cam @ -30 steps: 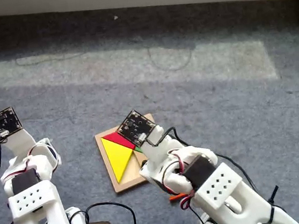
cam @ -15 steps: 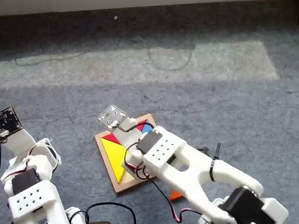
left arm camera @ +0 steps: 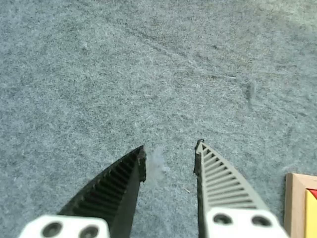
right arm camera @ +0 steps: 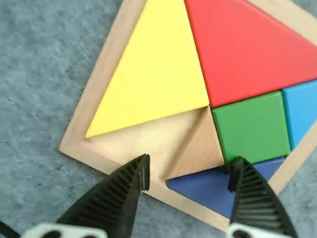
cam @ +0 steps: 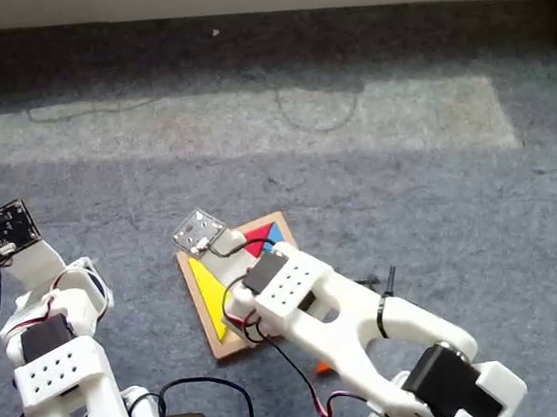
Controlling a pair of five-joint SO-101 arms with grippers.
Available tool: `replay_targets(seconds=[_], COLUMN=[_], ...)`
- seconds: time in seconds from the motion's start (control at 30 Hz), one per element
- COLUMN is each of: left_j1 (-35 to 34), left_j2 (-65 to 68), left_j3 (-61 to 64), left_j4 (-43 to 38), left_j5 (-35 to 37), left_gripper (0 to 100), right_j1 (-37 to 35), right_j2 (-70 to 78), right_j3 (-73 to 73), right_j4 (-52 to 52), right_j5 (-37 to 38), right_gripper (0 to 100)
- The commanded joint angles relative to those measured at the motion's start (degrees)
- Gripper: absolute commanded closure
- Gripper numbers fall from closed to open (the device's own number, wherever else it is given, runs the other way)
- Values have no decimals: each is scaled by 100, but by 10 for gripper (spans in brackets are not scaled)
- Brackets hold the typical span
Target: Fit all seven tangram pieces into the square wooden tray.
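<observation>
Grey carpet (cam: 409, 204) holds the wooden tray (right arm camera: 102, 74); right fingers (right arm camera: 119, 198) hang spread, gripping nothing, above it; left fingers (left arm camera: 223, 178) gape likewise over carpet.

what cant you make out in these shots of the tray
High view: right arm covers most of the tray; pieces beneath are hidden.
High view: orange piece sits mostly under that arm; shape unclear.
Right wrist view: light blue piece cut by the edge.
</observation>
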Motion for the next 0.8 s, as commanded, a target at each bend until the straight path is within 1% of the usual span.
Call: replay_targets(seconds=[0.0,0.1,0.2,0.3,0.47,0.57,0.6,0.73,0.77], left_j1=[-13,-13,-13,-13,-13,-22,-22,-22,-22], left_j2=[-84,-84,-84,-84,-84,-84,-84,-84,-84], left_j3=[-92,-92,-92,-92,-92,-92,-92,-92,-84], left_j4=[-123,-123,-123,-114,-105,-105,-105,-105,-114], left_j5=[62,62,62,62,62,62,62,62,62], left_gripper=[828,828,828,828,828,828,828,828,828], right_j1=[-303,-338,-286,-224,-207,-233,-215,-207,-207], right_j2=[-31,-22,4,277,1130,1323,1323,1305,1305], right_j3=[-251,-259,-224,-277,-321,-673,-760,-1042,-1112], right_j4=[-101,-163,-470,-479,-479,-312,-207,92,171], right_j5=[-44,-44,-44,-35,0,0,0,9,9], right_gripper=[804,847,848,848,849,852,862,961,967])
